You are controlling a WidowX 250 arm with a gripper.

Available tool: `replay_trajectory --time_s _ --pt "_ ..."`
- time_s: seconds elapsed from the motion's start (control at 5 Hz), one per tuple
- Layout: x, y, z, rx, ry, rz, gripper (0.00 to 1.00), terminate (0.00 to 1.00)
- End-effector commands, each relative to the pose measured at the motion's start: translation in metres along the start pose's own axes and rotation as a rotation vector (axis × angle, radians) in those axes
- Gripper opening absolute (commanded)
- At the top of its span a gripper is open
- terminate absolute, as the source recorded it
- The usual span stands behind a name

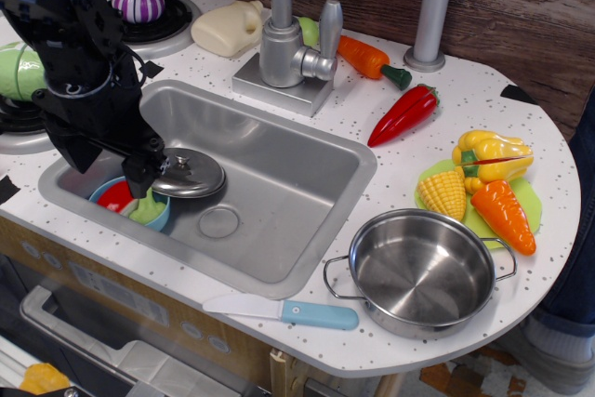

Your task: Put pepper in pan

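The glossy red, long tapered toy chili pepper (403, 114) lies on the white speckled surface (390, 169), to the right of the grey metal faucet (284, 39) and just beyond the far right corner of the sink (279, 220). Its green stem points toward the back wall. The round shiny stainless-steel pan with two loop handles (420, 271) stands near the front edge of the surface, well apart from the pepper, and holds nothing.

The black robot arm reaches down over the left part of the steel sink. Its fingers (153, 166) sit low by a flat steel lid with a knob (189, 176), which rests partly over a blue bowl (130, 204); whether they are spread or pinching the lid's rim cannot be told.

An orange carrot with a green top (370, 59) lies behind the faucet. A toy knife with a light blue handle (284, 310) lies left of the pan. Yellow corn (443, 192), a yellow bell pepper (493, 155) and an orange vegetable (507, 216) lie on a green plate (530, 194).
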State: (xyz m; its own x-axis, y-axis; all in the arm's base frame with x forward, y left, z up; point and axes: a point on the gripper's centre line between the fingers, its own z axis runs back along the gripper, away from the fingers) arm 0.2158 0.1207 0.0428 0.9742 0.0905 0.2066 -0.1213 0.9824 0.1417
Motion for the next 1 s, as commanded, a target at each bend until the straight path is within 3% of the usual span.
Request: replay_trajectory --time_s 0.0,0.6,0.8 --pt "0.000 0.000 0.000 0.000 0.000 0.000 1.00 0.00" --pt "0.052 -0.086 0.038 -0.074 -0.095 -0.053 1.00 0.00" --pt "0.077 -0.110 0.046 -0.053 -0.082 -0.087 1.00 0.00"
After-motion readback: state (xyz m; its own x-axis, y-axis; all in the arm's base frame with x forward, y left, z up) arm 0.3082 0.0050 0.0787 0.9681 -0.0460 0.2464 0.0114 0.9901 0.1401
